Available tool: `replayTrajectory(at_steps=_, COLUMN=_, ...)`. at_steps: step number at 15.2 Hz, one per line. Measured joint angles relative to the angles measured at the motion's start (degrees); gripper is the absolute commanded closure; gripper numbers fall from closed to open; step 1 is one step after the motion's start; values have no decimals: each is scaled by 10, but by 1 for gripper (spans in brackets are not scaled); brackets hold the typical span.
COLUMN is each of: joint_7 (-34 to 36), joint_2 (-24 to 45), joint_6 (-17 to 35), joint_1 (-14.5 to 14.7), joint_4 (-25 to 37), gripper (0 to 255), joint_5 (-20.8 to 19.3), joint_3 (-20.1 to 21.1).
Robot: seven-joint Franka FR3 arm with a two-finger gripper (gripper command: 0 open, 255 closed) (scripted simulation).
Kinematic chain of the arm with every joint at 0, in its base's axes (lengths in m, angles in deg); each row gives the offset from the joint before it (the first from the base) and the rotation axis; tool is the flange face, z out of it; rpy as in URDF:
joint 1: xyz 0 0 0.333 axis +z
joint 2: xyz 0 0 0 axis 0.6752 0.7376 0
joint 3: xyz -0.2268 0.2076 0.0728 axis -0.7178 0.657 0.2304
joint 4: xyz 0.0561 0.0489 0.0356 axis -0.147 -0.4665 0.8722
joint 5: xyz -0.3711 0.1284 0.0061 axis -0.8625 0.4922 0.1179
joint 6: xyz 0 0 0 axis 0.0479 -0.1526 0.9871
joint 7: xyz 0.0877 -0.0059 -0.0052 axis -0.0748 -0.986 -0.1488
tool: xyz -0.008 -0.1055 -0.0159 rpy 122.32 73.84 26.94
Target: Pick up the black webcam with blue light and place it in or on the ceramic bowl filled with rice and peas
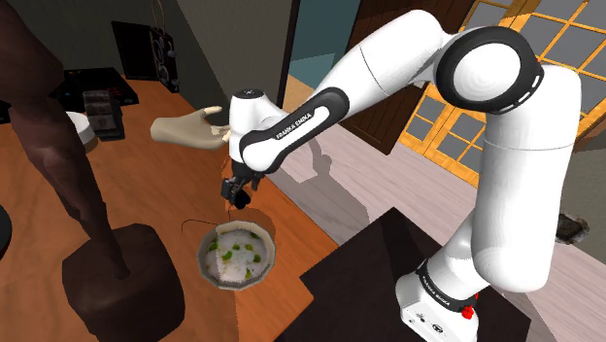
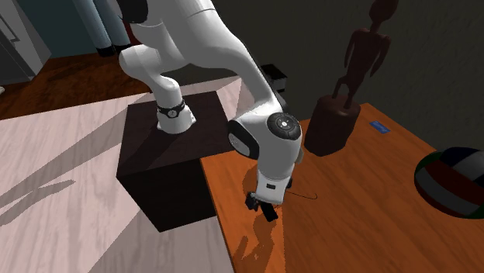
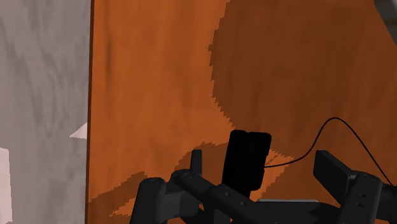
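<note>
In the wrist view the webcam (image 3: 247, 159) is a plain black block. Its lower end is covered by the gripper's (image 3: 260, 156) own body, and which face carries the lens cannot be told. Its long axis runs parallel to the fingers (image 3: 332, 170), pointing away from the palm. The fingers are spread apart with the webcam between them. Orange table (image 3: 153, 95) shows on both sides of it, so neither finger touches it. A thin cable (image 3: 331, 121) leaves the webcam's side, arcs outward and trails past one finger. Whether the webcam stands on the table or hangs just above it cannot be told.

In the shoulder view the gripper hangs low near the table's edge, and the webcam merges with the dark fingers there. The bowl (image 1: 203, 260), holding white rice and green bits, sits near the gripper at its 6 o'clock, apart from it. A dark statue (image 1: 53, 146) stands at the bowl's 9 o'clock, its head cut off. In the second exterior view a ball (image 2: 454, 182) lies at the gripper's 3 o'clock, well apart and partly cut off.
</note>
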Motion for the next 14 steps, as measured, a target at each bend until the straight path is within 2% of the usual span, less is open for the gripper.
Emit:
replayTrajectory(at_steps=5, joint_7=6, joint_2=28, joint_6=26, joint_1=6, joint_4=1, gripper=0, joint_5=-9, joint_3=-6)
replayTrajectory(at_steps=12, joint_7=7, joint_2=32, joint_6=32, joint_1=6, joint_4=1, gripper=0, joint_5=-10, joint_3=-7)
replayTrajectory(at_steps=13, joint_7=7, joint_2=32, joint_6=31, joint_1=6, joint_4=1, gripper=255, joint_5=-10, joint_3=-7)
replayTrajectory(at_steps=14, joint_7=7, joint_2=30, joint_6=31, joint_1=7, joint_4=2, gripper=255, joint_5=-10, joint_3=-5)
